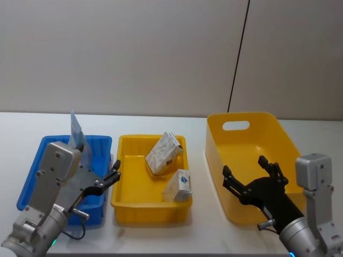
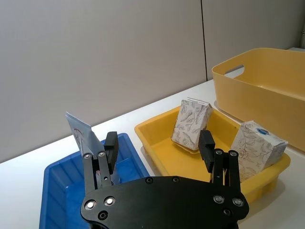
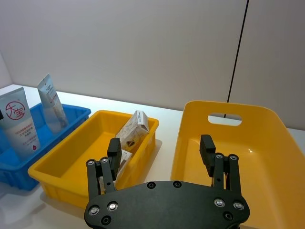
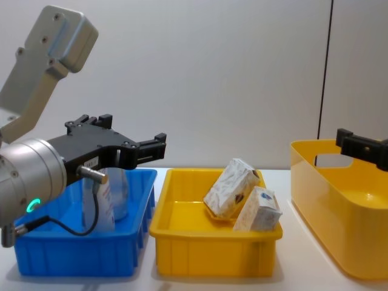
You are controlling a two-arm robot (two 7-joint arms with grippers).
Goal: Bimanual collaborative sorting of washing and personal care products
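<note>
The left gripper point(image 2: 158, 145), fingers spread wide and empty, hovers over the blue plastic bin point(image 4: 73, 254), where a light-blue squeeze tube with a red round logo point(image 3: 19, 126) and a slim translucent bluish-grey tube point(image 3: 51, 102) stand. At its 3 o'clock, a shallow yellow plastic tray point(image 1: 150, 209) holds two white patterned soft packs point(image 1: 164, 153), the smaller pack point(image 1: 178, 186) at 5 o'clock of the larger. Further toward 3 o'clock, the right gripper point(image 3: 160, 144), likewise spread and empty, hangs over the tall yellow plastic bin point(image 4: 309, 194).

The white table point(image 1: 155, 124) carries three containers set in a row, side by side. The shallow yellow tray point(image 1: 150, 211) sits at the centre. The blue bin point(image 1: 99, 140) stands just beside it at 9 o'clock. The deep yellow tub point(image 1: 268, 128), with a handle slot in its far wall, stands near it at 3 o'clock, separated by a narrow strip of bare table.
</note>
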